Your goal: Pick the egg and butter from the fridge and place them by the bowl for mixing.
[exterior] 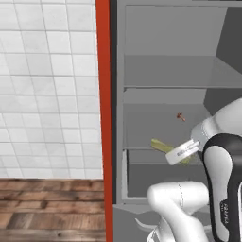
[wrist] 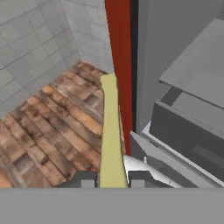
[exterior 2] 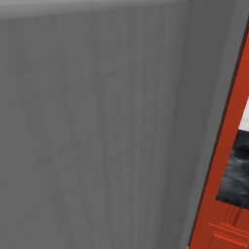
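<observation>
Risk, slip: you hold the butter (wrist: 112, 131) by one end, so most of the stick overhangs the fingertips (wrist: 85, 178). A quick swing or a turn of the wrist could lever it loose, and it would likely drop to the wood floor (wrist: 48, 131).
Risk, collision: the free end of the butter points toward the red panel (exterior: 103, 118) at the edge of the fridge (exterior: 165, 66). You could knock the stick askew if you withdraw the arm without clearing that edge.
Risk, soft stick: judged from its slender shape, the butter may bend or pivot in the grip; keep the hand level during travel.
Jaws: clenched on the near end of the butter, one finger on each side, with the stick between them.
Gripper (exterior: 182, 152): placed at the front of the lower shelf, just outside the fridge opening.
Butter location: in the gripper, lifted off the shelf, angled up and to the left in the left base view.
Egg (exterior: 180, 116): a small orange-brown item rests on the shelf deeper inside, apart from the gripper; you have not picked it yet.
</observation>
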You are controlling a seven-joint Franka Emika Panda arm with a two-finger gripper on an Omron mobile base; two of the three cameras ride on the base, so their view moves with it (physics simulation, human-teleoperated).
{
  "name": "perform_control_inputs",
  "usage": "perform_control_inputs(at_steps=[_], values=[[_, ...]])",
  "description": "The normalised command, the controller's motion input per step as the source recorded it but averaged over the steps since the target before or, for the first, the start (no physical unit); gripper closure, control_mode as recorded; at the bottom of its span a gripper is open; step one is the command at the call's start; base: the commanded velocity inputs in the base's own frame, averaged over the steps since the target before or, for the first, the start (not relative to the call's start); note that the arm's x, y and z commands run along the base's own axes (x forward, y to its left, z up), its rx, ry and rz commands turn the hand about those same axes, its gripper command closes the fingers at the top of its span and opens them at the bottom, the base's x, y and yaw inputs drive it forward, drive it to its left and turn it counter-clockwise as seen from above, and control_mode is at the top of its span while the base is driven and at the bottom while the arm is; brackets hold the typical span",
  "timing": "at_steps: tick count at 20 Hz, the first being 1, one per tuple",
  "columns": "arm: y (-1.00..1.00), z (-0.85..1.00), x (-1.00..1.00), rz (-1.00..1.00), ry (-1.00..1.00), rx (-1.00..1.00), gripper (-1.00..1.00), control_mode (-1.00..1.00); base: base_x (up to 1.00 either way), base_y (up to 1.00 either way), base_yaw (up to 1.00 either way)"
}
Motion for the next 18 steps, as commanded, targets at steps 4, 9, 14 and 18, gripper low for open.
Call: perform_control_inputs(at_steps=[4,9,14,18], values=[[0.0,0.0,0.0,0.0,0.0,0.0,1.0,1.0,-0.61,1.0,0.64],[0.0,0.0,0.0,0.0,0.0,0.0,1.0,1.0,-0.07,0.83,0.76],[0.0,0.0,0.0,0.0,0.0,0.0,1.0,1.0,0.0,0.5,0.82],[0.0,0.0,0.0,0.0,0.0,0.0,1.0,1.0,0.0,0.28,0.9]])
